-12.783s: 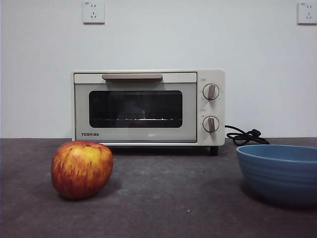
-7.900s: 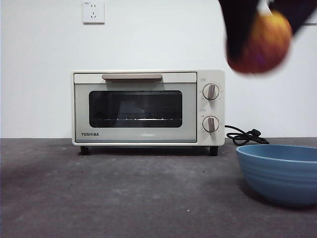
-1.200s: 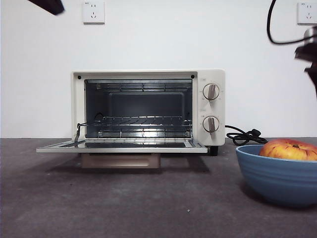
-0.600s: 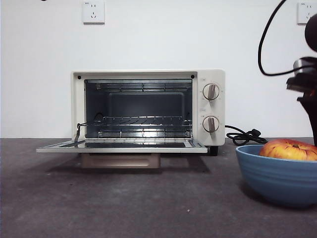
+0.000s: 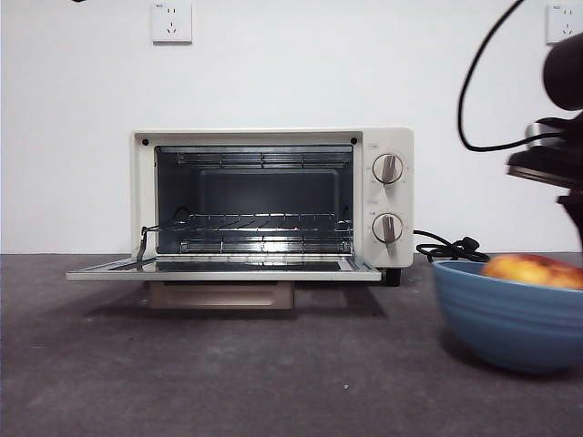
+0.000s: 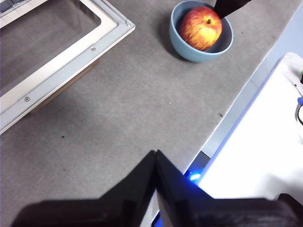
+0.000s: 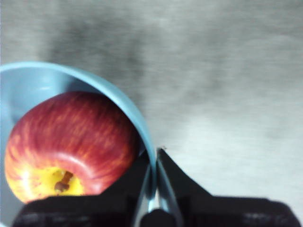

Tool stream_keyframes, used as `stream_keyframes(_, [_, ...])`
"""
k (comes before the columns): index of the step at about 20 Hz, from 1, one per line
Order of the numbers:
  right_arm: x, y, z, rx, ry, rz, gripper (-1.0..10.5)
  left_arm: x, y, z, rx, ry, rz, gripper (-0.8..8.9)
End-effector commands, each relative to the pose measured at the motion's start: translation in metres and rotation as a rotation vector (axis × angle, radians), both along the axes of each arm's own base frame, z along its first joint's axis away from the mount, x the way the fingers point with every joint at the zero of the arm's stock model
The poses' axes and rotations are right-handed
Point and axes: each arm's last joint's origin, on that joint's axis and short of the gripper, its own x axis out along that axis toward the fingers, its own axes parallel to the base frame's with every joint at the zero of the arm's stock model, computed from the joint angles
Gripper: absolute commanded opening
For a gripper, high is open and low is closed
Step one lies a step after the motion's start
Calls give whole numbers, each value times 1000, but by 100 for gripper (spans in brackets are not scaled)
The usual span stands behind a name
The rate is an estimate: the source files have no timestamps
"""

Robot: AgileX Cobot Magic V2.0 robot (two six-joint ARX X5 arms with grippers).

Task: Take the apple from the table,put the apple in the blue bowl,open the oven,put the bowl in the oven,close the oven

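Background: a plain white wall (image 5: 273,73) is standing behind the scene, carrying 2 white wall sockets (image 5: 172,22).
Surface: the flat dark grey matte table (image 5: 273,364) is bearing the oven.
Oven: the cream-white boxy toaster oven (image 5: 383,196) is standing at the rear of the table, its glass door (image 5: 223,268) lying folded down flat. The wire rack (image 5: 260,223) is showing inside. The 2 knobs (image 5: 387,168) are sitting one above the other; the black cord (image 5: 451,248) is lying beside them.
Bowl: the deep matte blue bowl (image 5: 506,314) is just being lifted off the table, tilted, well apart from the oven.
Apple: the round red apple with yellow streaks (image 6: 201,27) is lying inside the bowl.
Right gripper (image 7: 155,158): its 2 black jaws are pinching the bowl's rim, one inside beside the apple, one outside.
Left gripper (image 6: 155,156): it is hanging above the table's near edge, jaws pressed together on nothing.
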Motion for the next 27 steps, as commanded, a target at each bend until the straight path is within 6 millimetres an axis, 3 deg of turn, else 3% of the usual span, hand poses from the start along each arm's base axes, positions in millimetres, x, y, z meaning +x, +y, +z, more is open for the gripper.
stream_keyframes(1, [2,21,4,66,-1,-60,-12,-2,1,-2,16,11,-13,-5])
stream_keyframes(5, [19,60,40,138,-111,-27,-12,-2,3,-3,66,-12,-14,-5])
stream_keyframes(10, [60,95,92,179,-178,25,-12,-5,5,-6,94,28,-16,-5])
stream_keyframes(14, [96,122,112,176,-177,53,-12,-7,6,-7,103,42,-17,-5])
stream_keyframes(20, [141,149,109,184,-118,-32,-12,-8,7,-7,106,46,-17,-5])
stream_keyframes(27, [160,157,95,201,-77,-233,-12,-8,7,-8,121,41,-39,-5])
